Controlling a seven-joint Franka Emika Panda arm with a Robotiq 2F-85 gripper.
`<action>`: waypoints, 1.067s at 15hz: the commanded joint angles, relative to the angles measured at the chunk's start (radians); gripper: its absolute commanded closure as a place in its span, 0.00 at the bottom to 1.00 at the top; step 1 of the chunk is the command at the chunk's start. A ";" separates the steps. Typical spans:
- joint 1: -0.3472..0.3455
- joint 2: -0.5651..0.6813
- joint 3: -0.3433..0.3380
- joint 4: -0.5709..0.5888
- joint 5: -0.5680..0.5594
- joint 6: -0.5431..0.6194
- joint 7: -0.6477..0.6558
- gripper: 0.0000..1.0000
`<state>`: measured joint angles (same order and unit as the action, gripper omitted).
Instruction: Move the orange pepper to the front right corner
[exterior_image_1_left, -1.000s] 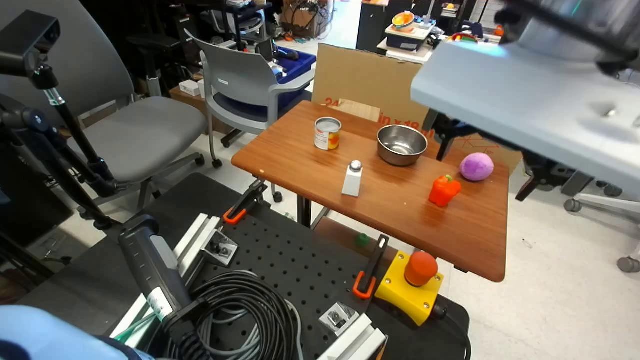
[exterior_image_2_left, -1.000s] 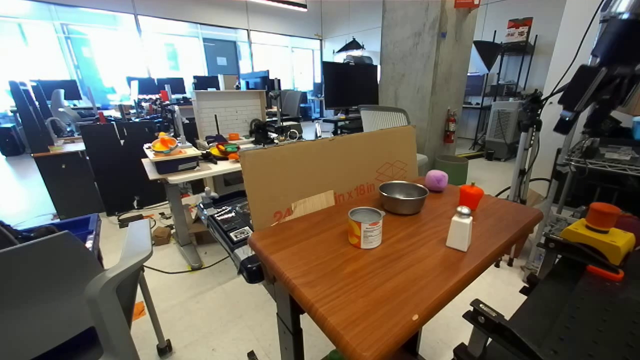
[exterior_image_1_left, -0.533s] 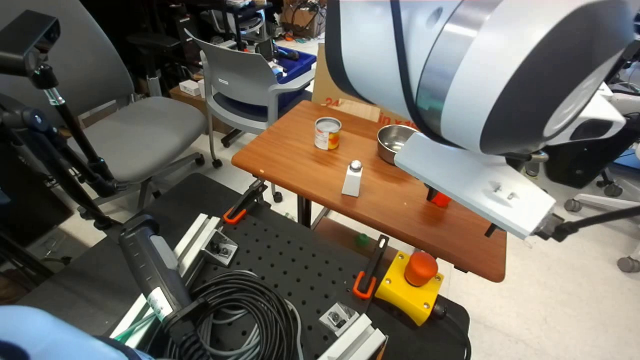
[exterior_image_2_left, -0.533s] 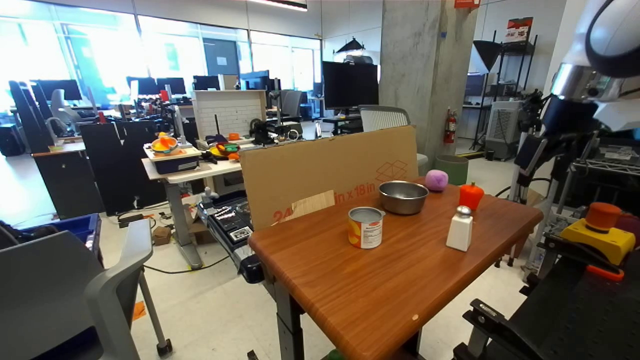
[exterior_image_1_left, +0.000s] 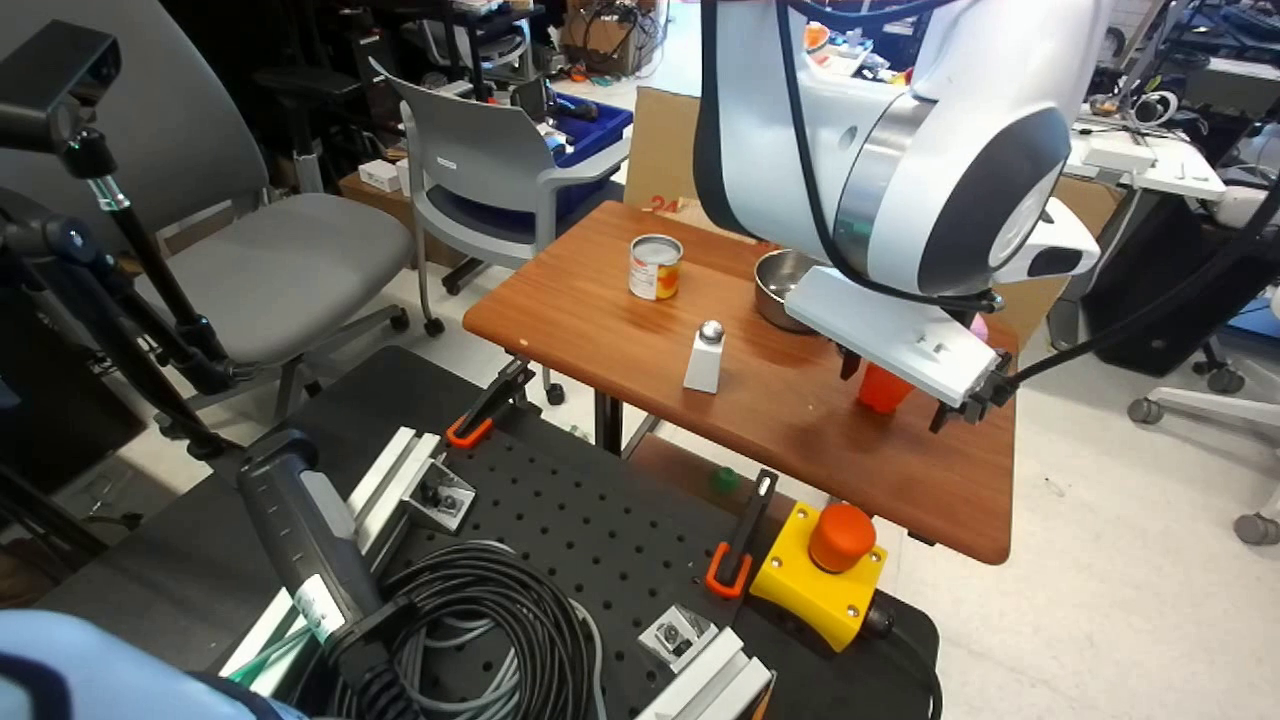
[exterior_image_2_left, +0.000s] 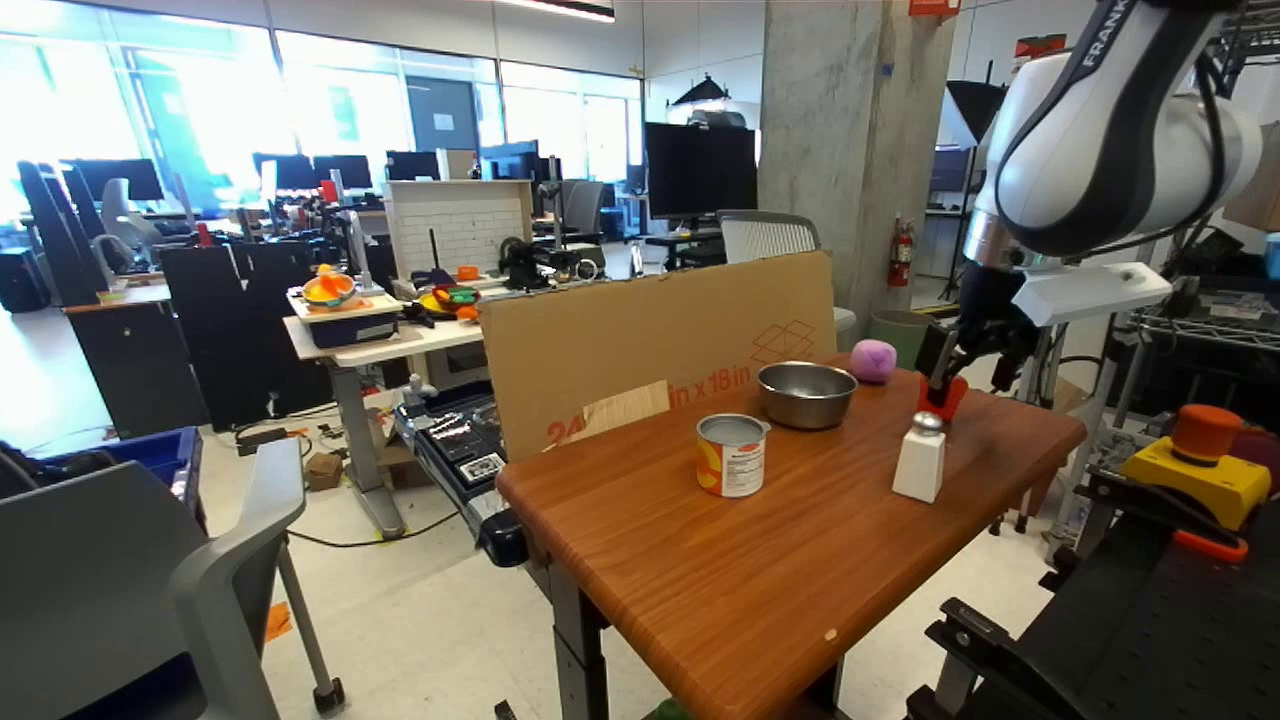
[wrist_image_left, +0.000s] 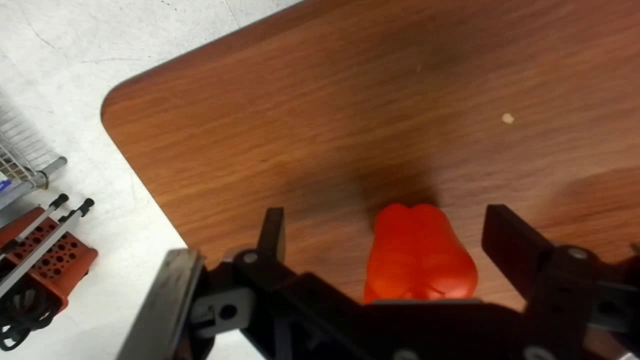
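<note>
The orange pepper (wrist_image_left: 420, 255) stands on the brown tabletop. In the wrist view it sits between the two black fingers, with visible gaps on both sides, and its lower part is hidden by the gripper body. My gripper (wrist_image_left: 384, 217) is open. In an exterior view the gripper (exterior_image_2_left: 970, 380) is low over the table, with one finger partly covering the pepper (exterior_image_2_left: 956, 396). In an exterior view the arm's white plate hides the pepper's top (exterior_image_1_left: 884, 392). A rounded tabletop corner (exterior_image_1_left: 988, 540) shows at the lower right there, and at the upper left of the wrist view (wrist_image_left: 122, 102).
A white shaker (exterior_image_2_left: 918, 465) stands close to the pepper. A metal bowl (exterior_image_2_left: 808, 397), a can (exterior_image_2_left: 730, 456) and a purple ball (exterior_image_2_left: 873, 361) are also on the table. A cardboard sheet (exterior_image_2_left: 650, 335) stands along one table edge. A yellow button box (exterior_image_1_left: 820, 575) sits on the black cart.
The arm has swung in over the table, and the gripper has come down around the pepper. The pepper and the other table objects have not moved.
</note>
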<state>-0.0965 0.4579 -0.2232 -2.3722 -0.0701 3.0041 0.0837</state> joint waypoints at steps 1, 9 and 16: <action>-0.002 0.054 0.025 0.091 0.034 -0.055 0.002 0.00; -0.006 0.112 0.020 0.191 0.034 -0.128 0.005 0.51; -0.033 0.065 0.025 0.238 0.038 -0.321 -0.008 0.80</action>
<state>-0.1059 0.5576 -0.2052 -2.1607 -0.0470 2.7854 0.0935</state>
